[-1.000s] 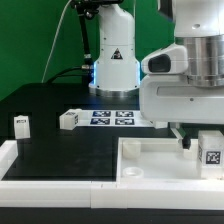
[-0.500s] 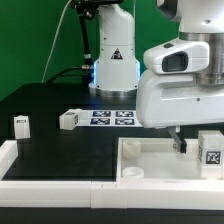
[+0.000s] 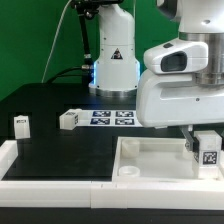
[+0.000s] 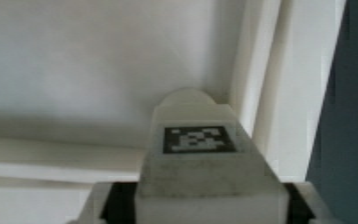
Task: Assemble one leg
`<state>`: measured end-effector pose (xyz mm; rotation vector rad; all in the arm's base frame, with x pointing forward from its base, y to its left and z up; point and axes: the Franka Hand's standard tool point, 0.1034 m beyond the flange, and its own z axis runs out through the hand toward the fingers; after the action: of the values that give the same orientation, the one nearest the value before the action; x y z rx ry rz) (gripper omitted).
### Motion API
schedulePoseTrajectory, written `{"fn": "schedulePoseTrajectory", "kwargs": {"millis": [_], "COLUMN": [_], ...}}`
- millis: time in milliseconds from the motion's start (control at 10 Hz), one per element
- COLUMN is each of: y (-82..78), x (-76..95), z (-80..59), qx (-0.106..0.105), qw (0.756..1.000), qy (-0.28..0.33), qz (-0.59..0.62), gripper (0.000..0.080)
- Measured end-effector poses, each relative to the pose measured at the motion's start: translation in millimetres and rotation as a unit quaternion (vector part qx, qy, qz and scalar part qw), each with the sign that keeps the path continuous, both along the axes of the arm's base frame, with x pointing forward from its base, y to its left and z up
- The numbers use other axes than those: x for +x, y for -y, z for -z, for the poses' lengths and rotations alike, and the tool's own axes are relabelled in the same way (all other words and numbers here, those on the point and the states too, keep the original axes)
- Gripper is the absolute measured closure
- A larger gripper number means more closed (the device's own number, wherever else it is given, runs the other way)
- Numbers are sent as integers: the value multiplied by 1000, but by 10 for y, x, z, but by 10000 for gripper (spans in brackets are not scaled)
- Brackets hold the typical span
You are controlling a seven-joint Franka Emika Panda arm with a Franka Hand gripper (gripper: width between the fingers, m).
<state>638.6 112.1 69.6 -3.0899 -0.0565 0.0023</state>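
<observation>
Exterior view: I see the gripper [image 3: 197,147] low at the right edge of the frame, its fingers closed on a leg [image 3: 207,149] whose tag faces the camera. The leg stands on the panel [image 3: 150,158] in the lower right. I judge it is held upright there with its base already in a corner socket. Two further legs [image 3: 21,125] [image 3: 68,120] stand on the black bench [image 3: 60,145] at centre left, well apart from the gripper. The marker board [image 3: 112,117] lies beside the nearer one.

Wrist view: the leg [image 4: 199,140] fills the lower centre, tag up, clamped between the fingers [image 4: 293,203]. White panel [image 4: 87,100] surface lies behind it.
</observation>
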Motion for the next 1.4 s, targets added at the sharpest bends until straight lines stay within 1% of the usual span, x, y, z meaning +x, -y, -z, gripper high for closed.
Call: {"fn": "schedulePoseTrajectory", "kwargs": {"millis": [100, 200, 300, 400, 500, 600, 800, 1100, 1200, 1300, 1400], "y": [1, -2, -10, -15, 0, 40, 143, 277, 334, 362, 359], "x": [0, 0, -1, 1, -4, -14, -33, -55, -68, -76, -78], "z": [0, 0, 1, 1, 3, 4, 1, -10, -13, -14, -7], "qx": [0, 0, 3, 6, 5, 2, -8, -32, -40, -44, -44], "qw": [1000, 1000, 996, 987, 981, 966, 943, 895, 884, 881, 881], "qy": [0, -1, -4, -6, -7, -11, -13, -9, -9, -10, -11], "qz": [0, 26, 85, 158, 194, 259, 332, 444, 466, 471, 471], "gripper": [509, 509, 509, 509, 509, 509, 506, 493, 493, 488, 408]}}
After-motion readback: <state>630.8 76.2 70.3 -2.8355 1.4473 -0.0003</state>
